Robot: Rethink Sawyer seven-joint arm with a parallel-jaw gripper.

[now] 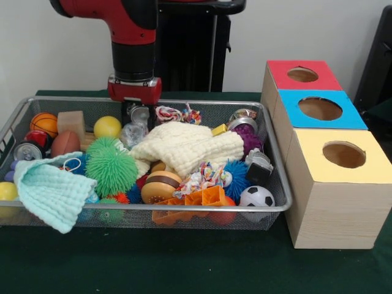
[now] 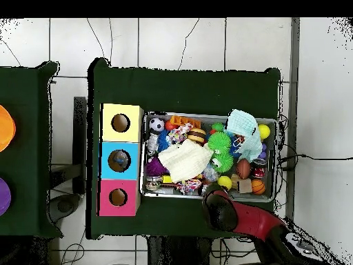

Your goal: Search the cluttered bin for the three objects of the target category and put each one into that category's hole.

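Mint cloth [image 1: 52, 191] drapes over wire bin's [image 1: 147, 209] near rim; balls and toys fill it. Gripper [image 1: 138, 114] dips into bin's far side, finger spread unclear. Three holed boxes [image 1: 331, 153] stand beside.

Bin [image 1: 18, 116] packed, no bare floor; cream cloth [image 1: 190, 147] blocks centre. Three box holes [image 1: 320, 108] at three o'clock, open above.

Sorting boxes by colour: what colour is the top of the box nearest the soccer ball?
Yellow top, clearest in the front view.
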